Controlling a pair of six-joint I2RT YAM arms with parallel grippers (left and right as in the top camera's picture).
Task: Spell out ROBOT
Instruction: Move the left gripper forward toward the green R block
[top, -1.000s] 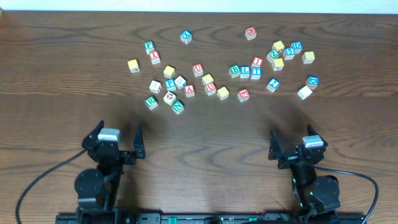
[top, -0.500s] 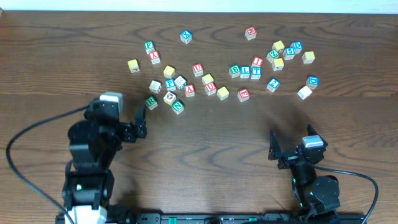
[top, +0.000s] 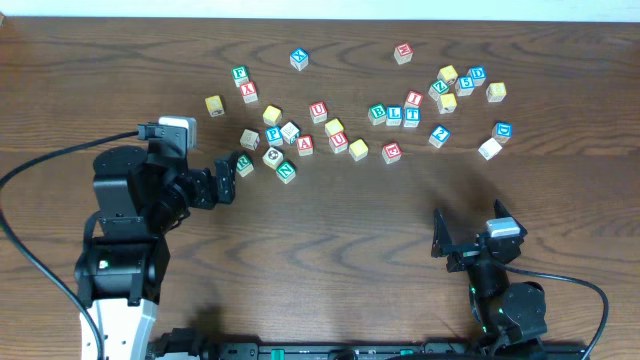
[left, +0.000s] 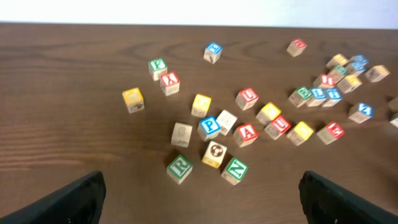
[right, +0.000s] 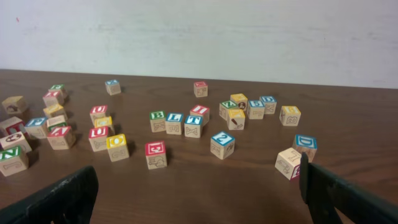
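Lettered wooden blocks lie scattered across the far half of the table. A green R block (top: 243, 163) (left: 179, 168) lies at the near left of the cluster, beside a green N block (left: 234, 169). A green B block (top: 377, 113) (right: 157, 120), a blue L block (right: 174, 122) and a blue T block (top: 411, 118) (right: 193, 125) sit in a row. A yellow O block (right: 116, 147) stands nearer. My left gripper (top: 228, 178) (left: 199, 211) is open and empty, just short of the R block. My right gripper (top: 470, 228) (right: 199, 205) is open and empty, near the front edge.
A blue P block (left: 209, 127), a red U block (left: 247, 98), a red A block (left: 247, 133) and a yellow picture block (left: 215, 152) crowd behind the R block. More blocks cluster at the far right (top: 460, 85). A white wall stands behind the table.
My left arm has swung forward from the front edge toward the left block cluster, and is still moving, high above the table near the R block. The right arm and the blocks have not moved.
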